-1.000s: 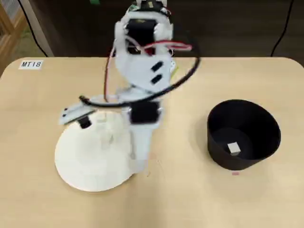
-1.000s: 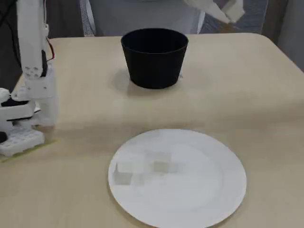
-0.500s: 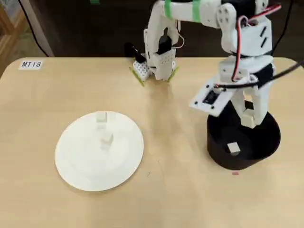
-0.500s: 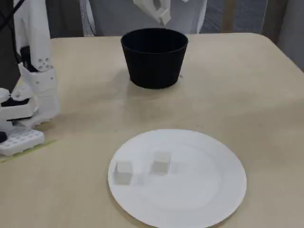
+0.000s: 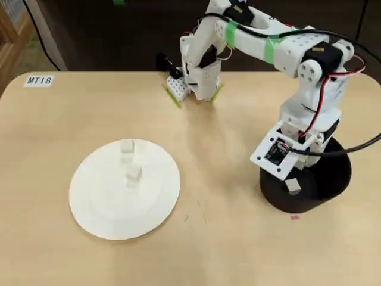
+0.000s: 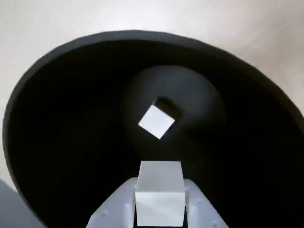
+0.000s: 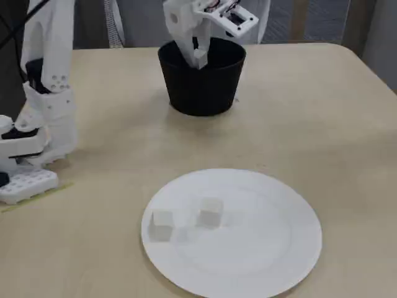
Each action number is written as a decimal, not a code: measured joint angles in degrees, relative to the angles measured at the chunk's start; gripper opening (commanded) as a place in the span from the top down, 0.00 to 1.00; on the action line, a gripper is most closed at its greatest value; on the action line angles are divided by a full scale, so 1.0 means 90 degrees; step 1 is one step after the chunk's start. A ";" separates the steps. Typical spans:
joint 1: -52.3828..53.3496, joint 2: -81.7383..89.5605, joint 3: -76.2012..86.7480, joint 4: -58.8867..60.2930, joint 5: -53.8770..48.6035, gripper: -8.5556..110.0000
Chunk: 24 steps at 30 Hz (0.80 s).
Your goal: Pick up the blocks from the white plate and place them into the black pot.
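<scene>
The black pot (image 5: 333, 179) stands on the right of the table in the overhead view. My gripper (image 7: 199, 59) hangs at the pot's mouth (image 7: 201, 87), shut on one off-white block (image 6: 160, 192). Below it a second block (image 6: 156, 121) lies on the pot's dark floor, and it also shows from overhead (image 5: 292, 186). The white plate (image 5: 101, 208) sits at the left with two blocks (image 5: 127, 146) (image 5: 134, 174) on it. In the fixed view the plate (image 7: 260, 248) is at the front, with those blocks (image 7: 160, 225) (image 7: 209, 213) on its left half.
The arm's base (image 5: 196, 77) stands at the table's back edge, and its white foot (image 7: 28, 180) shows at the left of the fixed view. A label reading MT18 (image 5: 39, 80) lies at the back left corner. Bare tabletop separates plate and pot.
The arm swung from over the plate to the pot with a block in the gripper. It has since lowered, so the gripper now sits at the pot's mouth.
</scene>
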<state>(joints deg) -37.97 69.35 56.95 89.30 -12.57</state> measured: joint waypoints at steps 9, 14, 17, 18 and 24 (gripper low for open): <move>0.0059 0.0186 0.0000 0.0068 -0.0342 0.67; 0.0195 0.0566 0.0000 0.0068 -0.0371 0.71; 0.0361 0.0869 0.0029 -0.0059 -0.0303 0.85; 0.0459 0.0986 0.0029 -0.0117 -0.0244 0.89; 0.1514 0.2012 0.0186 -0.0234 0.0166 0.95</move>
<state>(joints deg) -24.35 87.45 58.62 87.19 -11.07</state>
